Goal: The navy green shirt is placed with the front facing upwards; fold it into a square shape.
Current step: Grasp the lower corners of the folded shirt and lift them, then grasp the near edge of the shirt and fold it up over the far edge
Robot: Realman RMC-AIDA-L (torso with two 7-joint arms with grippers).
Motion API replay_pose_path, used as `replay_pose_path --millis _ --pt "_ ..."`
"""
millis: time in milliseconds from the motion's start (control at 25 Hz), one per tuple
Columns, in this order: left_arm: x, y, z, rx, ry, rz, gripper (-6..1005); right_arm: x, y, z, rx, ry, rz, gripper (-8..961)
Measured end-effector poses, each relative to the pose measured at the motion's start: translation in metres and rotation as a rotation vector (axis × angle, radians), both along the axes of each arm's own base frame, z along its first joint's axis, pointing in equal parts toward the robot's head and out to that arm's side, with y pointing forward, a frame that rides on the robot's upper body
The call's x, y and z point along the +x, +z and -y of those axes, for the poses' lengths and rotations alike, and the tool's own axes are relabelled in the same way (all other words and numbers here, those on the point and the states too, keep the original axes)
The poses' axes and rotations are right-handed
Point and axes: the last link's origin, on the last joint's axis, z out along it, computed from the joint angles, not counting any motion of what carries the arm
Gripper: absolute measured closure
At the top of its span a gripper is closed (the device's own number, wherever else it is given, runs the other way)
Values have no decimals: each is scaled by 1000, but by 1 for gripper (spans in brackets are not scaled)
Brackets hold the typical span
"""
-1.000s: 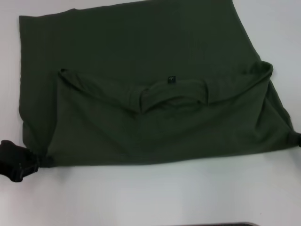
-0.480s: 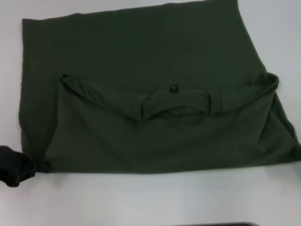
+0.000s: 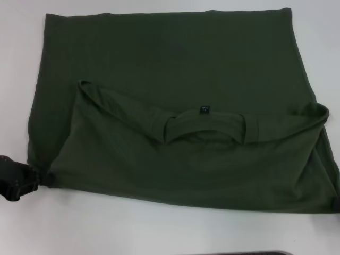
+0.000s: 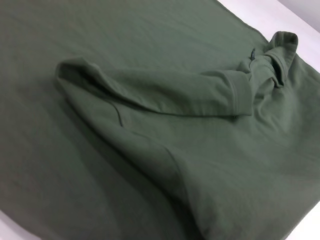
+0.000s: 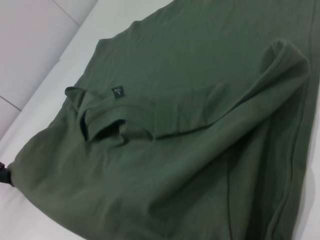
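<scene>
The dark green shirt (image 3: 170, 58) lies on the white table, its collar end folded over away from me so the plain back and the collar (image 3: 204, 127) with its small black label (image 3: 204, 110) face up. The print is hidden. My left gripper (image 3: 38, 178) is at the near left corner, shut on the cloth there. Only a dark sliver of my right gripper (image 3: 337, 205) shows at the picture's right edge, where the near right corner is drawn tight to it. The left wrist view shows a folded sleeve (image 4: 150, 95); the right wrist view shows the label (image 5: 117, 92).
White table (image 3: 159, 228) surrounds the shirt, with a bare strip between the near fold and me. A dark edge (image 3: 239, 253) shows at the very bottom of the head view. In the right wrist view a pale padded surface (image 5: 30, 40) lies beyond the table.
The shirt has shifted and turned: its near right corner came toward me with the right gripper, and the far hem squared up and moved right. The left gripper stayed at the left corner.
</scene>
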Motion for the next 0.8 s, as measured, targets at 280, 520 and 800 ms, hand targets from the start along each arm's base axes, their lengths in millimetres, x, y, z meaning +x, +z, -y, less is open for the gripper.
replay_pose_path --millis 280,520,800 --pt "-1 1 -2 9 -1 -9 979 -4 3 -7 14 23 -13 928" --pt "2 -1 -7 21 -5 -6 979 -11 7 -27 20 67 -17 928" --pt "7 5 -10 42 -6 22 979 -18 19 -47 46 104 -21 928"
